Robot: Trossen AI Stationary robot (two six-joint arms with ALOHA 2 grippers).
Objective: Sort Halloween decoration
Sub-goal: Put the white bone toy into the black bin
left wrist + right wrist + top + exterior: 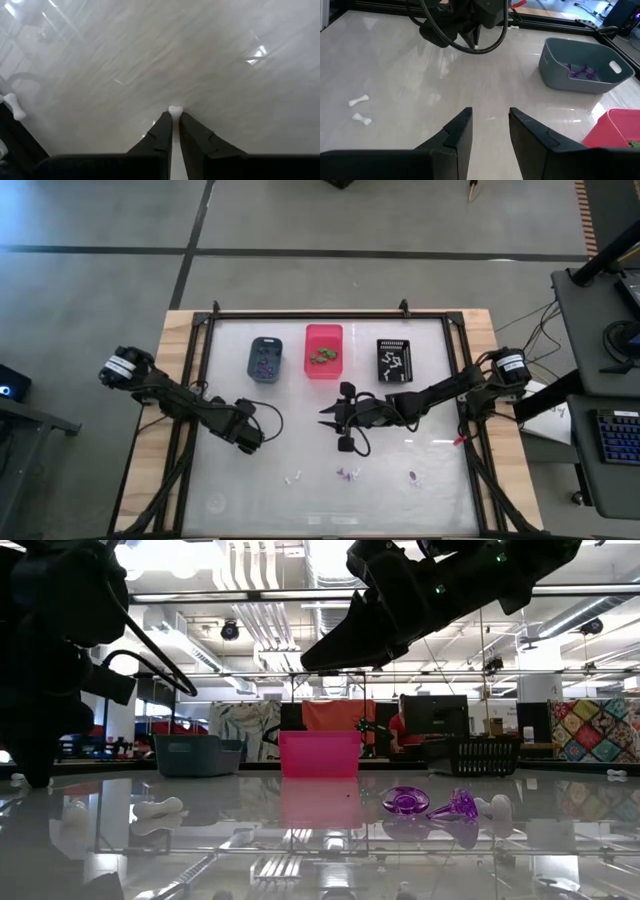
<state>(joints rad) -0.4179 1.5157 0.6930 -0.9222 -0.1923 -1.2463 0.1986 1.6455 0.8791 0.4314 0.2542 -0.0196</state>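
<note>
Pinching a small white trinket (174, 110), the left gripper (174, 118) holds its tip.

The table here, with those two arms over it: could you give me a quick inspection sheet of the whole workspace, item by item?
Surface: glossy pale table in a dark frame on a wooden base.
Job's things: purple trinkets and white bones loose near the front edge; more purple ones in the blue-grey bin, green ones in the pink bin, white ones in the black bin.
Clutter: nothing seen.
Grippers: left gripper shut on a small white piece at the left middle; right gripper open and empty above the table's centre.
Cables: black loops on both arms; loose wires off the right edge.
Surroundings: grey floor, desk with keyboard at right.
</note>
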